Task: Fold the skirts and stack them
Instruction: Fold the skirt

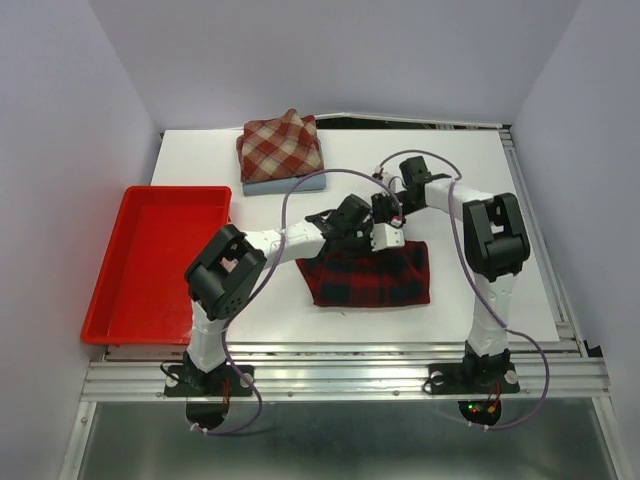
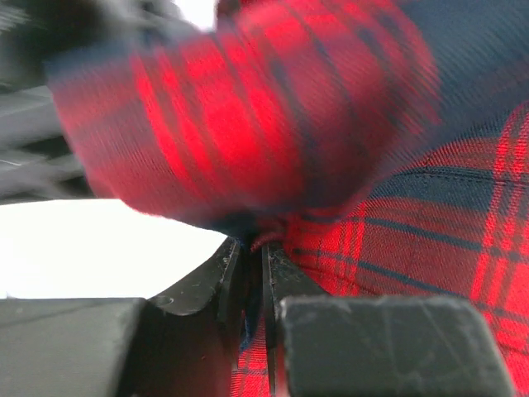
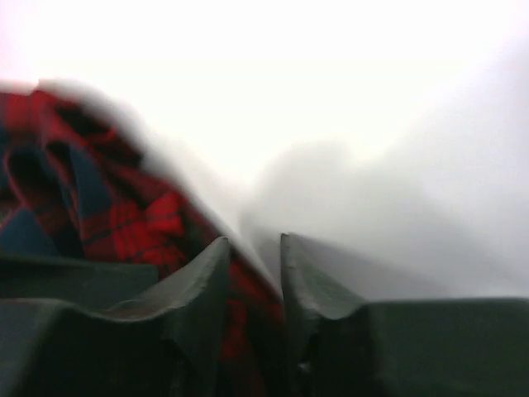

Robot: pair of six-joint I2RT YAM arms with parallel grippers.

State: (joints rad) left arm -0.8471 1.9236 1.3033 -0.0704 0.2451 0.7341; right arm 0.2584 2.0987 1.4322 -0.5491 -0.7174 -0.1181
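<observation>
The white table lies wide before me, and the red tray sits off at its left edge, holding nothing I can see and playing no part in the fold. In the middle, just in front of my bases, lies the red and navy plaid skirt, the biggest of the three, flattened into a rough rectangle with its far edge raised where my two wrists meet over it. At the far side of the table the brick-red and cream check skirt rests folded on the light blue denim skirt; I judge that pile is where the plaid one should end up. My left gripper has its jaws nearly together, pinching a bunched hem so the cloth drapes over and can be carried across as a fold. My right gripper sits at the same edge with a narrow gap and plaid cloth running through it; whether it truly pinches, I cannot tell through the blur.
</observation>
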